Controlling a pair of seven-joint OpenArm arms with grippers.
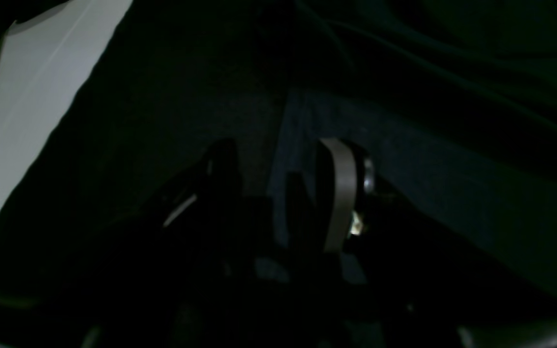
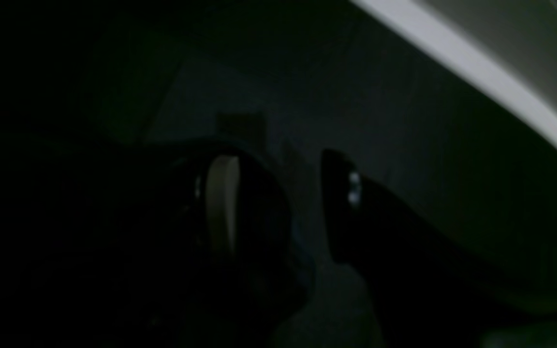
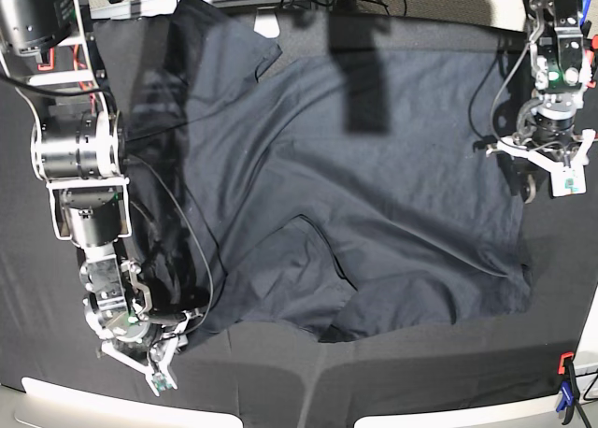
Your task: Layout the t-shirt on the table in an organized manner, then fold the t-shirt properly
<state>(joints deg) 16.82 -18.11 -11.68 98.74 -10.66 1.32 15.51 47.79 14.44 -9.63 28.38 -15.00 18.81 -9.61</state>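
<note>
Mostly spread on the table [image 3: 561, 288], the shirt [image 3: 374, 194] has one sleeve folded over. Thin, limp, slick cloth; pinch hems or corners. Left gripper [image 1: 278, 164] and right gripper [image 2: 278, 193] both gape, holding nothing.

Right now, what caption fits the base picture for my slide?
Two arms flank a wrinkled t-shirt spread on the black table.

R gripper [image 2: 278, 208] jaws apart, over dark t-shirt [image 2: 404, 159], pale table edge [image 2: 476, 67] top-right
</note>
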